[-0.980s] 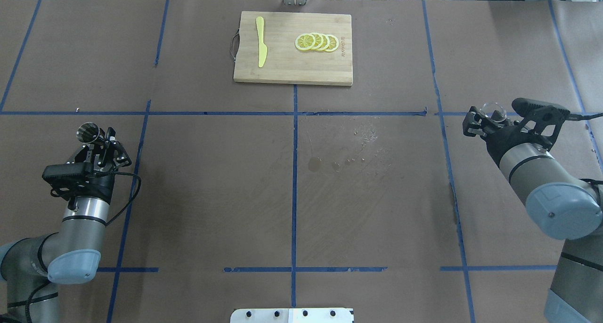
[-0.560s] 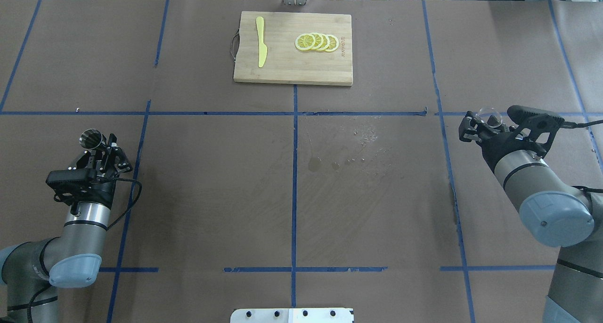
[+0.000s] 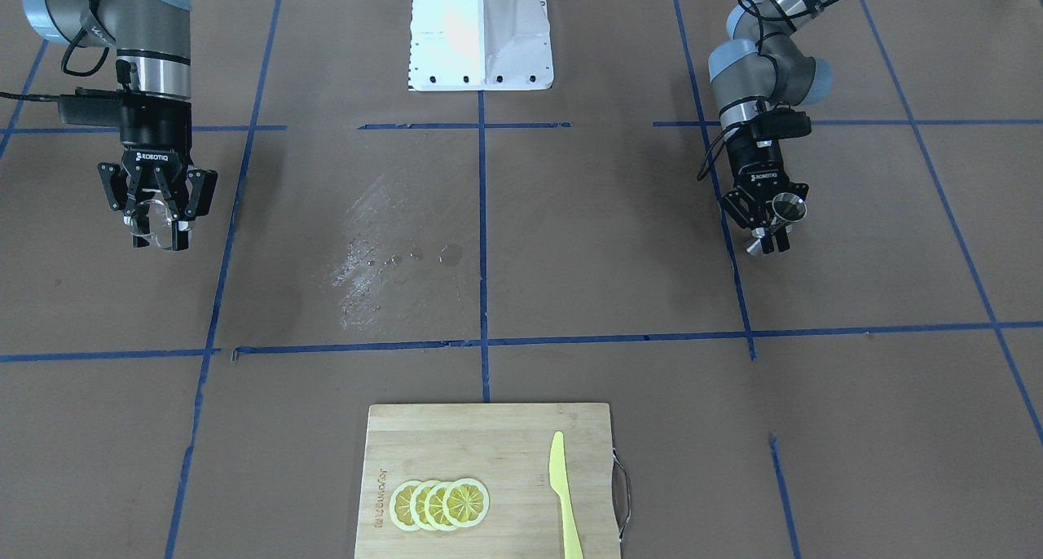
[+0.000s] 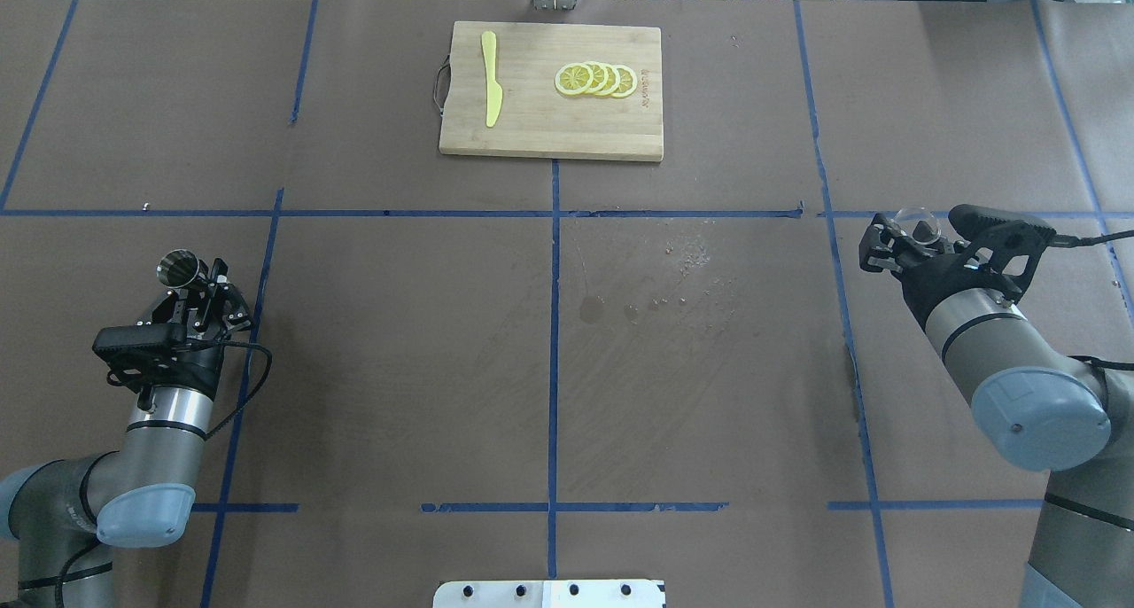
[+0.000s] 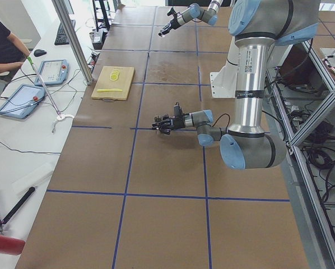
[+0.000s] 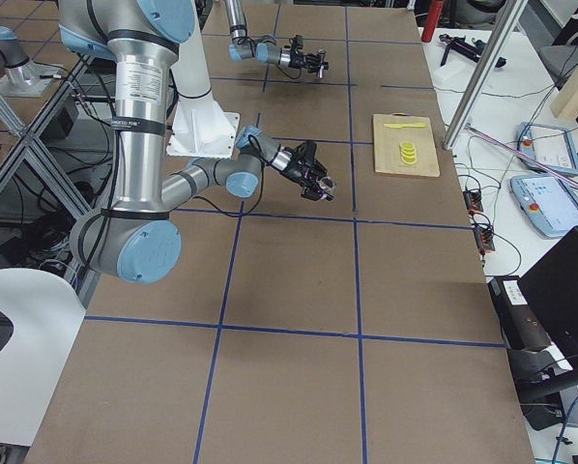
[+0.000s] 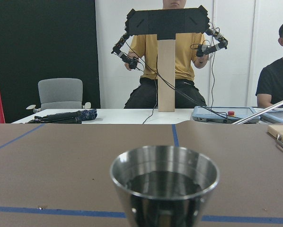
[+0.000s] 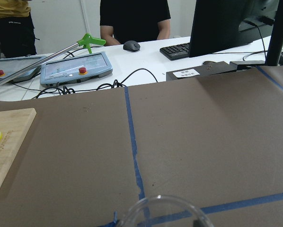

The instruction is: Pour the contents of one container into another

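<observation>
The steel jigger [image 4: 177,268] sits upright in my left gripper [image 4: 197,287], which is shut on its waist, at the table's left side. The same jigger [image 3: 782,210] shows in the front-facing view within the left gripper [image 3: 770,231]. In the left wrist view the jigger's [image 7: 164,189] open cone fills the lower middle, dark and reflective inside. My right gripper [image 4: 897,236] is shut on the clear glass cup [image 4: 918,220] at the table's right side. The front-facing view shows that glass cup [image 3: 155,221] between the right gripper's [image 3: 155,226] fingers. Only the glass cup's rim [image 8: 163,208] shows in the right wrist view.
A wooden cutting board [image 4: 532,138] lies at the far middle with lemon slices [image 4: 595,79] and a yellow knife [image 4: 491,78]. Wet spots [image 4: 633,307] mark the brown table cover near the centre. The robot's white base [image 3: 481,29] stands at the near edge.
The left gripper with the jigger has barely moved. The right gripper with the glass cup has shifted a little inward and back.
</observation>
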You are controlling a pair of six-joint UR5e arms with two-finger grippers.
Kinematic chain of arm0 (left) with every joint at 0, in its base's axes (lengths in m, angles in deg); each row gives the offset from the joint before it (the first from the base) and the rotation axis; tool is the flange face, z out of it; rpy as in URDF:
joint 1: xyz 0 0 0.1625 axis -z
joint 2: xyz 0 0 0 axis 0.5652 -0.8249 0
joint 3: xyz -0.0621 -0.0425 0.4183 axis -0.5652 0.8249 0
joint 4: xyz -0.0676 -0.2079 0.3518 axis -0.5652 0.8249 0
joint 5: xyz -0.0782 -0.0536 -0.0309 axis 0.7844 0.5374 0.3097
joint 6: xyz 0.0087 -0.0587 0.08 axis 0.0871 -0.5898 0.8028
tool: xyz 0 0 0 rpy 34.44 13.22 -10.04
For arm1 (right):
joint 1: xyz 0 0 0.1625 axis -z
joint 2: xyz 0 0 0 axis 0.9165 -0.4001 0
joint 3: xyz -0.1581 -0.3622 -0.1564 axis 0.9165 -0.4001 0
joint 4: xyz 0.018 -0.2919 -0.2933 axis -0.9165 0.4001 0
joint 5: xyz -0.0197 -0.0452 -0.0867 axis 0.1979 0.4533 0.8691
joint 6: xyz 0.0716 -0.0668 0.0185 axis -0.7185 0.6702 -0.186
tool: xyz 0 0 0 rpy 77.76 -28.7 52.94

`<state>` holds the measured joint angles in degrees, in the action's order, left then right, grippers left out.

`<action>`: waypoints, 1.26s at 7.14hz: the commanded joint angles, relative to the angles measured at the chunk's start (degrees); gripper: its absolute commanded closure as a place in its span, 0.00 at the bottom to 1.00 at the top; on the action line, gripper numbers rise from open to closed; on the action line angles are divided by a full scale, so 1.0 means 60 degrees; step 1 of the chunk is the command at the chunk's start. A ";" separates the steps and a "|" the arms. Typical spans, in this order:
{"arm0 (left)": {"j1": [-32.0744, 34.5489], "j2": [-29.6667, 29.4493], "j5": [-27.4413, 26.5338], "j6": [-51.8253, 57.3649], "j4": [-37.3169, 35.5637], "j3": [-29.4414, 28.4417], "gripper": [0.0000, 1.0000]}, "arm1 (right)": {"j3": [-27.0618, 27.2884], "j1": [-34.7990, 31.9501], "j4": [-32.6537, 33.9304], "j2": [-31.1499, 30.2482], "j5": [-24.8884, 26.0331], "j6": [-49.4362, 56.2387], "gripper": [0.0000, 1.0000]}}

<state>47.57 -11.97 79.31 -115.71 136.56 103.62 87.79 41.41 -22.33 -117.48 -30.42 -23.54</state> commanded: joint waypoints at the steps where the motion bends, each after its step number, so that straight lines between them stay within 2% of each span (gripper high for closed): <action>1: -0.0082 0.0002 0.0029 -0.0011 -0.0040 -0.0010 0.82 | -0.0014 0.0007 0.0000 0.0000 0.0006 0.0000 1.00; 5: -0.0126 0.0002 0.0044 -0.0011 -0.0040 -0.0039 0.60 | -0.0014 0.0007 0.0000 0.0000 0.0006 0.0000 1.00; 8: -0.0141 -0.0012 0.0044 0.0018 -0.0040 -0.0039 0.49 | -0.0189 0.0124 0.0000 0.0000 0.0195 0.0000 1.00; 9: -0.0141 -0.0012 0.0073 0.0062 -0.0040 -0.0025 0.34 | -0.0205 0.0226 0.0000 -0.0015 0.0298 0.0000 1.00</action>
<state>46.73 -12.04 79.62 -115.56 136.31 103.40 86.89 42.13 -22.33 -117.50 -29.42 -23.54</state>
